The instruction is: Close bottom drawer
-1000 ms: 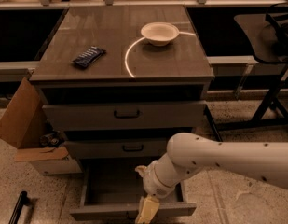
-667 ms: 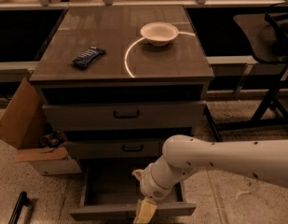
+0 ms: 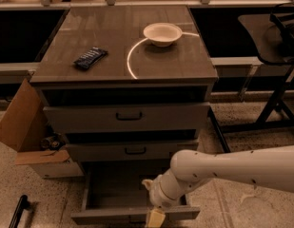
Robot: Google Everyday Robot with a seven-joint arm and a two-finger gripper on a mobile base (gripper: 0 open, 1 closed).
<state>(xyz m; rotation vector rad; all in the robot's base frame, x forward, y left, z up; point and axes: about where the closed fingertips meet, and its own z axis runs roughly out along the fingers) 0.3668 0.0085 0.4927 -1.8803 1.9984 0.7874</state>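
The gripper (image 3: 155, 217) hangs low at the near front panel of the bottom drawer (image 3: 115, 191), just right of its middle; whether it is open or closed cannot be told. The drawer stands pulled out at the foot of the grey cabinet (image 3: 127, 120), whose top carries a white bowl (image 3: 162, 33).

Bottom drawer (image 3: 119, 194) pulled out, cavity open from above. Gripper (image 3: 155, 218) at its front panel, arm (image 3: 232, 170) crossing the right corner. Cardboard box (image 3: 23, 127) close on left; open floor (image 3: 227, 213) on right.
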